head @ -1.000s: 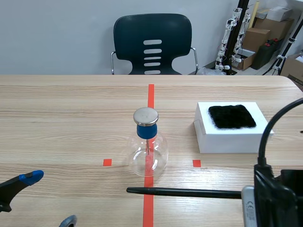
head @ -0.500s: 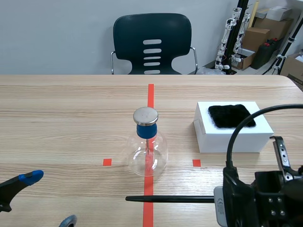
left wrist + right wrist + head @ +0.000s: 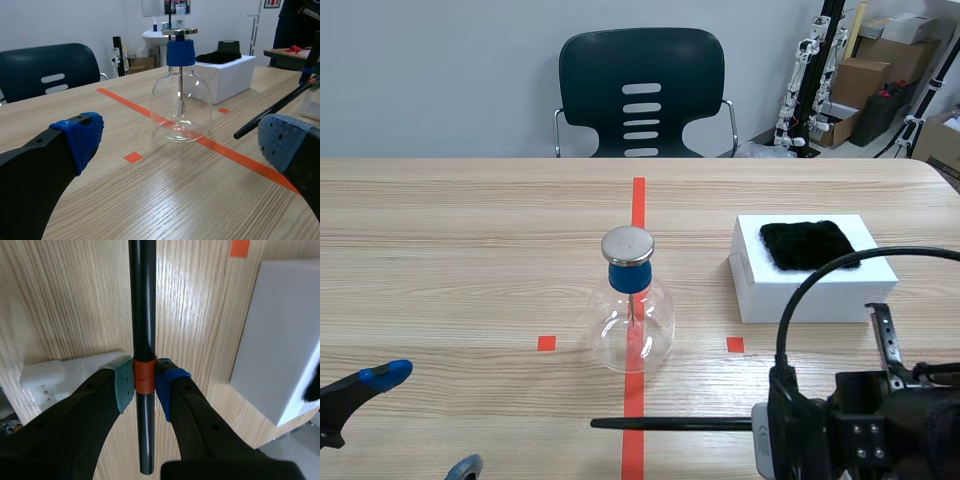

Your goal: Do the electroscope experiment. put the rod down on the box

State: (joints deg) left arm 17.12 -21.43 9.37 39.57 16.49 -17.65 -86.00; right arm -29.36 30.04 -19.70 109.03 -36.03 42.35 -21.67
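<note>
A black rod (image 3: 670, 424) lies level just above the table's front, its free tip over the red centre line. My right gripper (image 3: 145, 381) is shut on the rod (image 3: 143, 305) at its orange-red band. The white box (image 3: 810, 268) with a black cloth (image 3: 810, 246) on top stands at the right, beyond the right arm (image 3: 865, 430). A glass flask electroscope (image 3: 631, 310) with a blue stopper and metal disc stands on the centre line. My left gripper (image 3: 180, 145) is open at the front left, with the flask (image 3: 180, 102) ahead of it and the rod's tip (image 3: 272, 110) near its right finger.
A black chair (image 3: 642, 95) stands behind the table's far edge. Cardboard boxes and equipment (image 3: 880, 70) fill the back right corner. A white block (image 3: 60, 375) lies on the table under the right gripper.
The right arm has come further into view from the right and swung left. The rod stays in its grip, level and low over the table's front. The left gripper has not moved.
</note>
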